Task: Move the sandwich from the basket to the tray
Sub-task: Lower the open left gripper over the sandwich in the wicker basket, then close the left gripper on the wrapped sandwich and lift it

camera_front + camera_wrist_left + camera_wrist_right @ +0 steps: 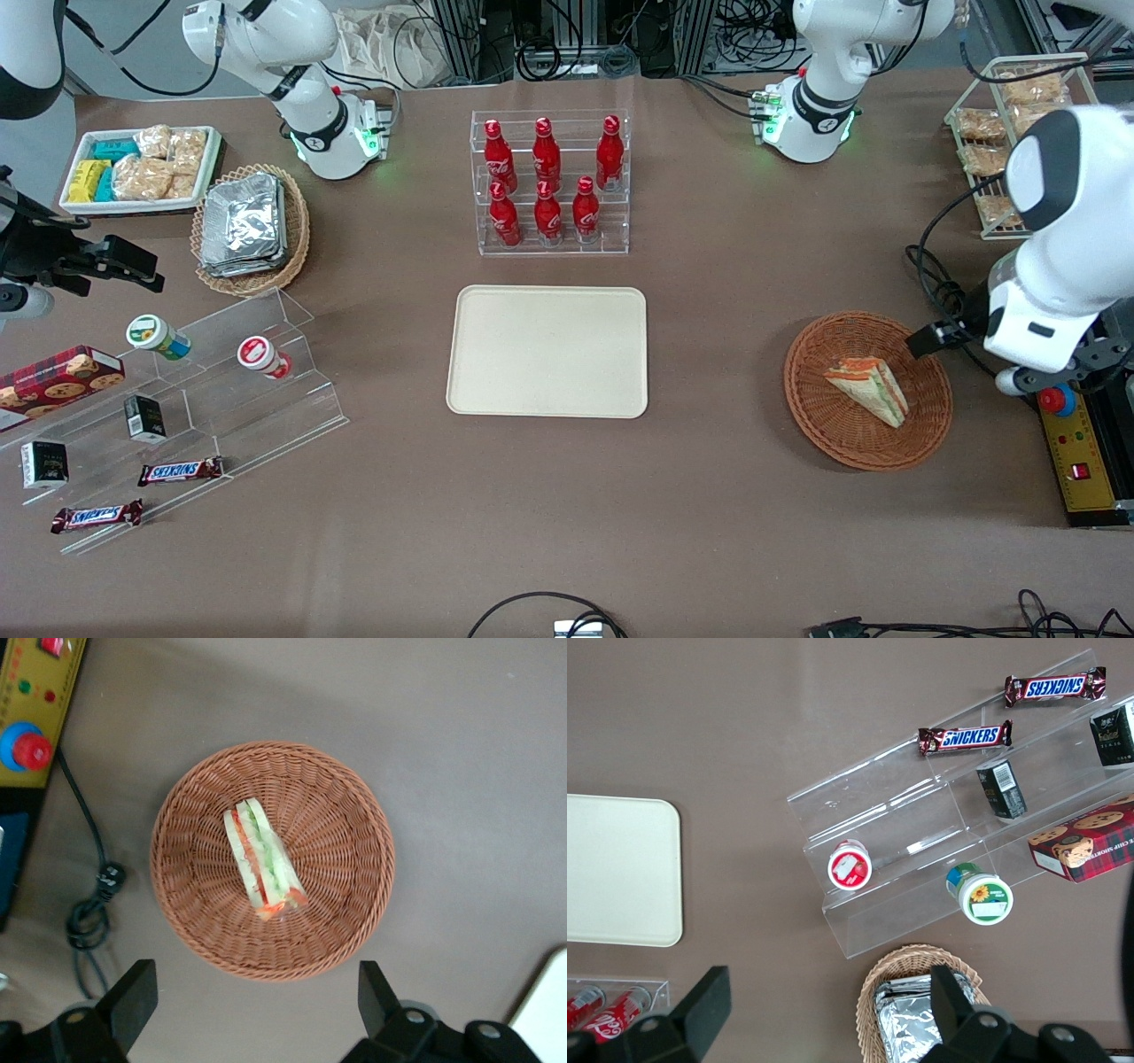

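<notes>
The sandwich (873,388), a clear-wrapped wedge with orange, green and red filling, lies on its side in the round reddish-brown basket (815,416) toward the working arm's end of the table. The cream tray (549,350) sits bare at mid-table, beside the basket. In the left wrist view my gripper (255,983) hangs open high above the table, just off the rim of the basket (354,904). Nothing is between its black fingers (133,992). The sandwich (261,864) lies near the basket's middle, and a corner of the tray (545,1010) shows. In the front view the working arm (1045,301) largely hides the gripper.
A clear rack of red bottles (551,182) stands farther from the camera than the tray. A yellow control box (1076,452) and a black cable (93,904) lie beside the basket. A stepped acrylic display (177,416) and a foil-pack basket (252,226) are toward the parked arm's end.
</notes>
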You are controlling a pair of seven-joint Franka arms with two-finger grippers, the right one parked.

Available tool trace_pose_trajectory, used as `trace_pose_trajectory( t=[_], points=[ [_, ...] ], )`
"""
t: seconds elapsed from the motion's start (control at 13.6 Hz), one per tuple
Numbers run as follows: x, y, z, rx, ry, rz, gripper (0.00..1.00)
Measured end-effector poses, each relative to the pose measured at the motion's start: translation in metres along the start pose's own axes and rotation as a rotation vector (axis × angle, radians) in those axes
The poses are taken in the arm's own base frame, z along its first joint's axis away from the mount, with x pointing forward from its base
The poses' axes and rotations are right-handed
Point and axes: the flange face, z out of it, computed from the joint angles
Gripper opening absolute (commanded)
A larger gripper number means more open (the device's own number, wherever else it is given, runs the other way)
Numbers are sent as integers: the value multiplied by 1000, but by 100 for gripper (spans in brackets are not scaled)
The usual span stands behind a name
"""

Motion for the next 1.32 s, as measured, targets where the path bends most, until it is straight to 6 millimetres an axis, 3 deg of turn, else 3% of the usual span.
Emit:
trace_pose_trajectory(
  t=[0.37,0.59,0.81,1.32],
  points=[
    [-13,2,95,-35,48,-127,100],
    [-25,-1,140,-47,59,-172,100],
    [-23,-7,165,-35,49,-192,100],
    [-16,-18,194,-24,49,-216,100]
  ],
)
